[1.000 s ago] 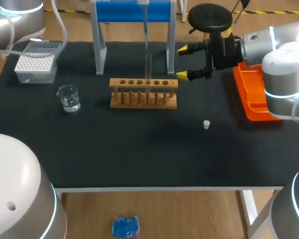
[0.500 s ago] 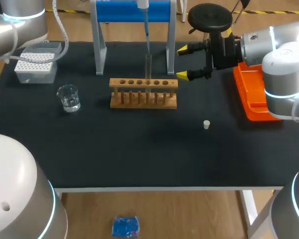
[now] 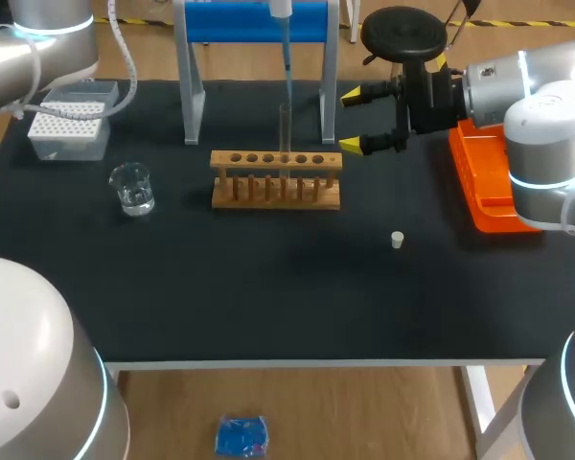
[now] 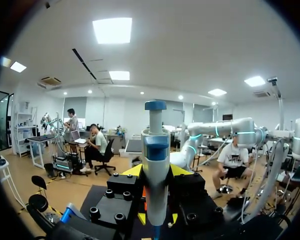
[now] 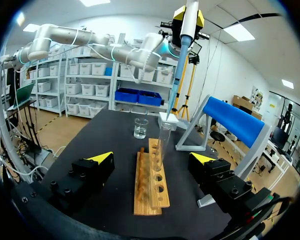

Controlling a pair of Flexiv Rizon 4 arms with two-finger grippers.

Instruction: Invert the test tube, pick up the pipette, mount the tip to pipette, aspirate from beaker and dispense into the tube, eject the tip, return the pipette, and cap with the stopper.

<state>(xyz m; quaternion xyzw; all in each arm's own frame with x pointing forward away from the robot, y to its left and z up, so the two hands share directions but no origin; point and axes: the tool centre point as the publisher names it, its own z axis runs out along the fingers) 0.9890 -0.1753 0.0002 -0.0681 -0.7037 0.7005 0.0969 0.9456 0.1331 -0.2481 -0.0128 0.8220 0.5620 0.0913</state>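
A clear test tube (image 3: 286, 129) stands upright in the wooden rack (image 3: 276, 179). Above its mouth hangs the pipette (image 3: 282, 10), its blue tip (image 3: 287, 72) pointing down; the tip's end stays just above the tube. In the left wrist view my left gripper (image 4: 156, 200) is shut on the pipette (image 4: 156, 155). My right gripper (image 3: 353, 120) stands open to the right of the rack, empty; in its own view the right gripper (image 5: 151, 158) faces the tube (image 5: 163, 145) and pipette tip (image 5: 177, 75). The beaker (image 3: 132, 188) holds clear liquid at the left. A white stopper (image 3: 397, 240) lies in front.
A tip box (image 3: 69, 123) sits at the back left. The blue pipette stand (image 3: 259, 24) rises behind the rack. An orange tray (image 3: 487, 182) lies at the right edge under my right arm.
The pipette has shifted a little to the right, coming over the test tube's mouth. My right arm has kept still.
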